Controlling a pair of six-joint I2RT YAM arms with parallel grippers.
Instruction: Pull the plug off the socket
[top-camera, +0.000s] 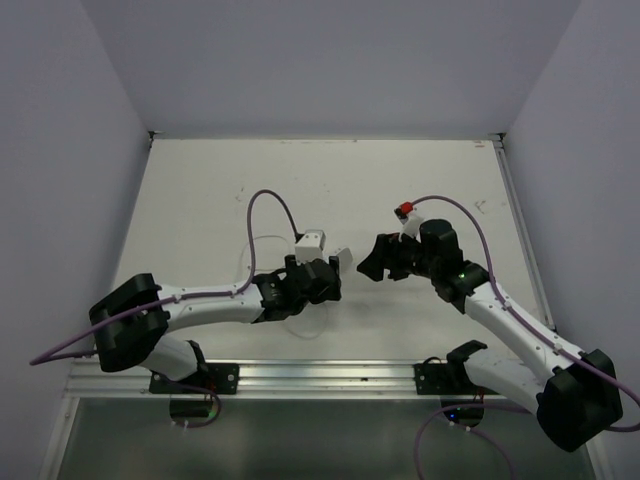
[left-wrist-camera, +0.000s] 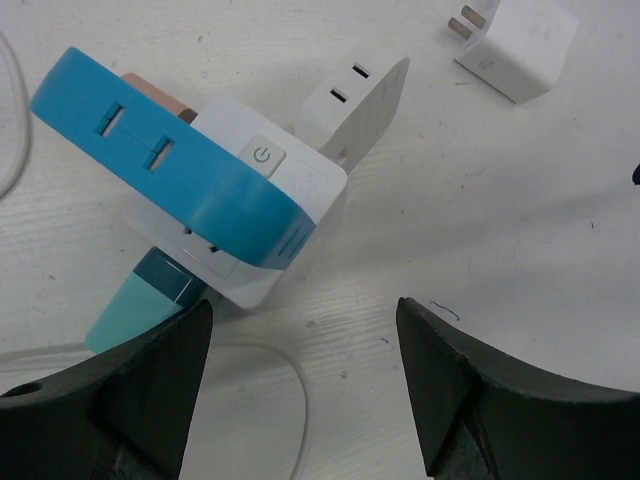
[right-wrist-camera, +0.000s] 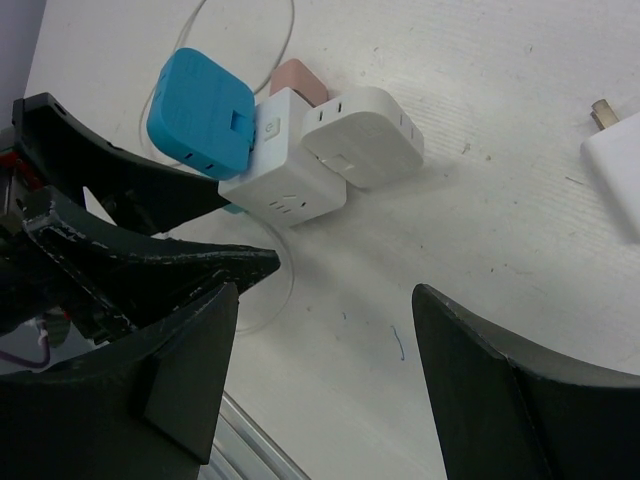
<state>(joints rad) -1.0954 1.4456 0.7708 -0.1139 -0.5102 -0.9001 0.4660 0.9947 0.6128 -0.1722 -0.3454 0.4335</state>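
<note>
White table (top-camera: 200, 200) between plain pale walls (top-camera: 60, 150).

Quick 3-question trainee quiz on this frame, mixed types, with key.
1. True or false: the left gripper is clamped on the socket.
2. Which is plugged into the socket? A) blue plug B) yellow plug C) black plug
3. Where does the loose white plug lie?
Key: 1 false, it stands open, short of the socket. 2 A. 3 On the table, apart from the socket, prongs bare.
</note>
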